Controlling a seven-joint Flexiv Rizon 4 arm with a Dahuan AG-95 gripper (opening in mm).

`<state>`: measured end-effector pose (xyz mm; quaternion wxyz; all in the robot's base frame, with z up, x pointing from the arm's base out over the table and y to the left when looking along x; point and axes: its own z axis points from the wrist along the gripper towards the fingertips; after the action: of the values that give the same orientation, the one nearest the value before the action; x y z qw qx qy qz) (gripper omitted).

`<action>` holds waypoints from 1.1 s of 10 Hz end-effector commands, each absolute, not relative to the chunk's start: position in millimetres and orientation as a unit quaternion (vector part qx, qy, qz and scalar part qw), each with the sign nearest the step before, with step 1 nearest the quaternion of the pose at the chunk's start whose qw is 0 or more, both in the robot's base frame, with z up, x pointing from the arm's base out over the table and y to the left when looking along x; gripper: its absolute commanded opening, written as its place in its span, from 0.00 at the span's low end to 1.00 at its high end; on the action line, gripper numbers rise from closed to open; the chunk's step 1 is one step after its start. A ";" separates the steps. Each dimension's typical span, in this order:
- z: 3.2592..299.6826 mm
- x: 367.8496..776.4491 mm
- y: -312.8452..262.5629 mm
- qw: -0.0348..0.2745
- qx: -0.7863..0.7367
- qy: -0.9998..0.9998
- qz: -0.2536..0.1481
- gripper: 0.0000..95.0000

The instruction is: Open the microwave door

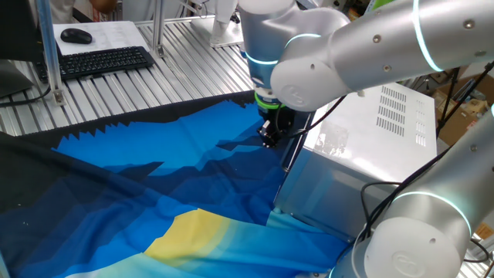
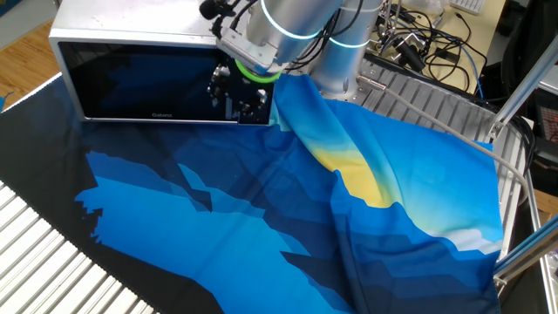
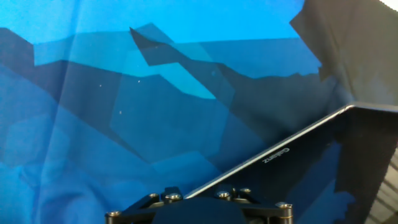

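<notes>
Currently, tool (image 2: 235, 90): close against microwave door (image 2: 144, 83), near its right edge; grip state cannot be told.
Door: looks closed.

Microwave (image 2: 131, 26) casing seen as brushed silver metal; microwave door (image 2: 144, 83) as glossy dark glass. Tablecloth (image 2: 261, 218) rendered matt, creased fabric. Arm (image 1: 370, 46) shells finished smooth satin silver-grey.
</notes>
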<state>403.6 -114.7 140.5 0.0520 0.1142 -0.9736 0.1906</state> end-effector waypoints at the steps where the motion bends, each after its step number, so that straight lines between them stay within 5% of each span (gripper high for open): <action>1: 147.7 394.6 -119.3 0.050 0.114 -0.974 0.191 0.40; 11: 154.5 388.9 -118.3 0.049 0.114 -0.974 0.188 0.40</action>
<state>388.7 -118.8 154.5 0.0479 0.1145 -0.9742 0.1883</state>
